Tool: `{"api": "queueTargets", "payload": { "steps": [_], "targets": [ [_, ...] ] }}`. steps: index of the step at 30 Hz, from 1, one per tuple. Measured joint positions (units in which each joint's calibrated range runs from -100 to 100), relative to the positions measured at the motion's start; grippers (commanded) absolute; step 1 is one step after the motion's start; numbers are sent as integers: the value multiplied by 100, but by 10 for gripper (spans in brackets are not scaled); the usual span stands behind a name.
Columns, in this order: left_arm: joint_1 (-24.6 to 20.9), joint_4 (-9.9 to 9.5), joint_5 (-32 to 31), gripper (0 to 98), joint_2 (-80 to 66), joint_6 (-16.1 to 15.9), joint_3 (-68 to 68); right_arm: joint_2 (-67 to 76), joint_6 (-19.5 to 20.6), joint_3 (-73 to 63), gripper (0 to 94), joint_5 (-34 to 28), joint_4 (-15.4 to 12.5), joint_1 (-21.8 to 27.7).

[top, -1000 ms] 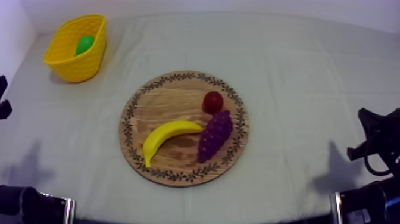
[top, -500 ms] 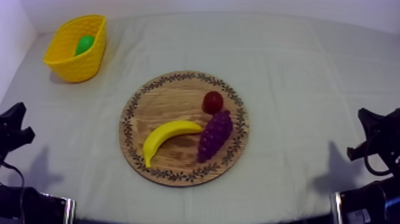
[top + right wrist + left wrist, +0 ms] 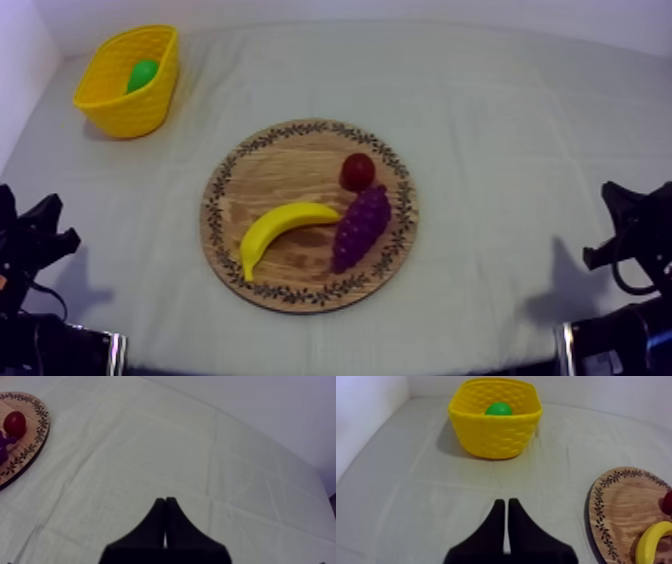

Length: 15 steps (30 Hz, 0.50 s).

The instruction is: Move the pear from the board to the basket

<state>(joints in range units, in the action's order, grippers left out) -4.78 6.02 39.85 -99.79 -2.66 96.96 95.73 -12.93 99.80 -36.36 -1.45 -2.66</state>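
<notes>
Beyond the far left of the wooden board (image 3: 265,180), the pear (image 3: 143,75) lies inside the yellow basket (image 3: 125,115). On the board rest a banana (image 3: 280,225), a bunch of grapes (image 3: 360,225) and a small red fruit (image 3: 357,171). Left of the board, the left gripper (image 3: 505,507) has its jaws pressed together on nothing; right of the board, the right gripper (image 3: 165,503) likewise.

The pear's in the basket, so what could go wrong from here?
Little, I'd guess.
1. The basket holding the pear sits near the far corner of the cloth; a bump might push it off.
2. The left end effector, shut, seems well above the cloth; a sweep would hardly snag a crease.
3. On the board, the banana, grapes and red fruit lie close together; nudging one would likely shift the others.
</notes>
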Motion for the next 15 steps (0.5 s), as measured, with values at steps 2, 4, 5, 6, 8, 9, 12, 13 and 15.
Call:
{"api": "queueTargets", "payload": {
  "steps": [2,4,5,6,8,9,12,13,15],
  "targets": [
    [0,-24,-55,0,0,52,16,0,0,0,4,0,0,0],
    [0,-66,-121,0,0,147,47,0,0,0,4,0,0,0],
    [0,-104,-157,0,0,200,65,0,0,0,4,0,0,0],
    [0,-148,-214,0,0,266,79,0,0,0,4,0,0,0],
    [0,-195,-272,0,0,415,97,0,0,0,4,0,0,0],
    [0,-207,-292,0,0,478,103,0,0,0,4,0,0,0],
    [0,-220,-311,0,0,617,109,0,0,0,4,0,0,0],
    [0,-226,-311,0,0,654,109,0,0,0,4,0,0,0],
    [0,-237,-318,0,0,699,109,0,0,0,4,0,0,0]
  ]
}}
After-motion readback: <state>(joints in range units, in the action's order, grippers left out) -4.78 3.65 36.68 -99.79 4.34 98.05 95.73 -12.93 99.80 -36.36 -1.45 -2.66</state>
